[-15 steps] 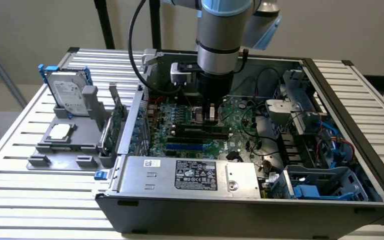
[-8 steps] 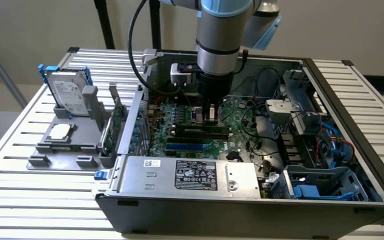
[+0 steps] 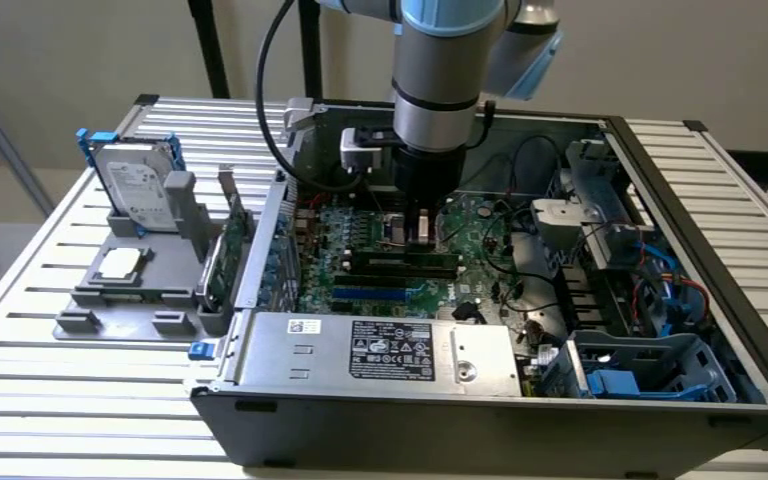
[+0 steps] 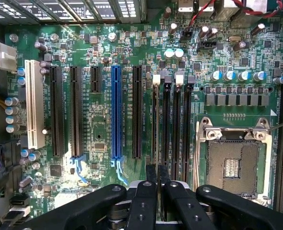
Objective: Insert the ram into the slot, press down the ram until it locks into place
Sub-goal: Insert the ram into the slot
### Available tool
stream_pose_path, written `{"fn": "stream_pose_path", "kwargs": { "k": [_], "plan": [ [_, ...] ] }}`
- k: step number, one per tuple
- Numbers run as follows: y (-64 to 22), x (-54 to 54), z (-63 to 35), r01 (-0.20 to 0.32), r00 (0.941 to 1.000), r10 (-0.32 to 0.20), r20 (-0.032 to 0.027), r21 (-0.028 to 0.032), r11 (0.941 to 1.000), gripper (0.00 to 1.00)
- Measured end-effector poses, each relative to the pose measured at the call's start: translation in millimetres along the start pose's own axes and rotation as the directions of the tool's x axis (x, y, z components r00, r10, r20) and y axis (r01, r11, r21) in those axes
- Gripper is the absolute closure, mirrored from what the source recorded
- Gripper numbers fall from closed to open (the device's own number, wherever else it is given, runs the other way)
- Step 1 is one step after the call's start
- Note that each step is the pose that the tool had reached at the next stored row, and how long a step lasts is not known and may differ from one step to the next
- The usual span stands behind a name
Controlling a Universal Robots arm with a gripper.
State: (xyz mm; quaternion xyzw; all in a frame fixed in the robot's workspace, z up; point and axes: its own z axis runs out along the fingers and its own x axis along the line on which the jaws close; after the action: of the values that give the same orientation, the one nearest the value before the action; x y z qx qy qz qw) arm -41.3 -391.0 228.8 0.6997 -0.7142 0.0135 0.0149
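**Open computer case, seen near to far.** Nearest the exterior camera, a metal power supply (image 3: 371, 350) bearing a label sits at the front of the computer case (image 3: 491, 430). The case stands on the slatted table (image 3: 77, 390). Beyond the supply lies the green motherboard (image 4: 103, 129). It carries a blue slot (image 4: 115, 115), then one black slot, then four parallel memory slots.

My end effector (image 4: 157, 175) stands low over the first of these four, the slot (image 4: 156, 80) nearest the blue one. Its fingers are clenched on the ram (image 4: 155, 124). In the wrist view the ram appears edge-on, as a thin line running from between my fingertips along the slot toward its white end clip. Whether it is seated I cannot tell.

The square silver CPU socket (image 4: 232, 165) lies beside the memory slots, on the side away from the blue slot. At the exterior view's left, outside the case, a grey fixture (image 3: 117, 290) on the table holds a hard drive (image 3: 133, 188) upright at its far end.
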Motion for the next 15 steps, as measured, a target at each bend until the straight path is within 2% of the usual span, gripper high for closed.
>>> {"fn": "stream_pose_path", "kwargs": {
  "k": [11, 15],
  "plan": [
    [0.2, 0.0, 0.1, -0.004, 1.0, 0.004, 0.0001, 0.0001, 1.0, 0.87],
    [0.3, 0.0, 0.3, -0.006, 1.0, 0.006, 0.0001, 0.0022, 1.0, 0.87]
  ]
}}
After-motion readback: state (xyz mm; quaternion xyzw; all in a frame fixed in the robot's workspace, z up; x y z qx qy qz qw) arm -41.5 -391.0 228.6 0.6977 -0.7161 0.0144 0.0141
